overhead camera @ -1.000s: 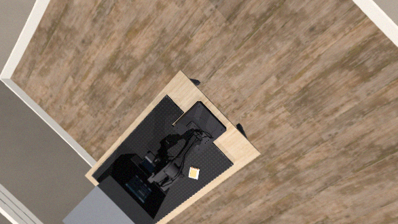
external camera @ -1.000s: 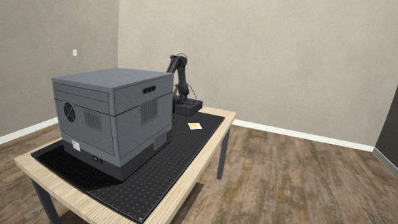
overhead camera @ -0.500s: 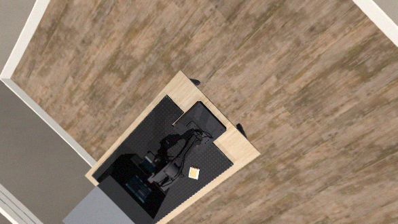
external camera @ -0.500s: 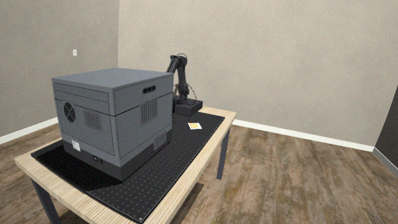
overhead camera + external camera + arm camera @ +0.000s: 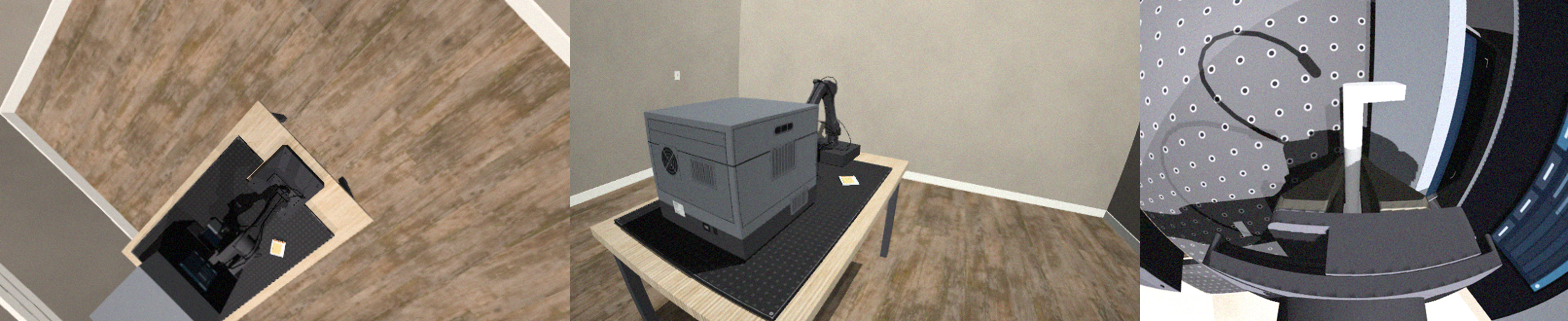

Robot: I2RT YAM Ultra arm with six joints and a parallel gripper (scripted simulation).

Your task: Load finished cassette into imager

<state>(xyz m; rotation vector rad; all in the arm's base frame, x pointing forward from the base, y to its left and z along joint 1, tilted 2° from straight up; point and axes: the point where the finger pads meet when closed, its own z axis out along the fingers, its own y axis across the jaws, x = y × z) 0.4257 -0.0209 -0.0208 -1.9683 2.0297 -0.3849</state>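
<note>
In the wrist view my gripper [image 5: 1352, 161] is shut on the white handle of the imager's drawer. I see it edge-on, with a short white lip at its far end. I hold it above the perforated mat, just left of the imager's open drawer. The drawer's pale front edge [image 5: 1446, 90] and its blue glass [image 5: 1463, 103] with small corner marks lie to the right. In the overhead view the arm [image 5: 243, 229] reaches toward the grey imager [image 5: 146, 292]. In the side view the imager [image 5: 730, 165] hides the gripper and the drawer.
An amber-and-white cassette [image 5: 277, 247] lies flat on the black mat to the arm's side; it also shows in the side view [image 5: 848, 180]. A blue panel with pale dashes [image 5: 1537, 214] sits beyond the drawer. The arm's base [image 5: 837, 153] stands at the table's far end.
</note>
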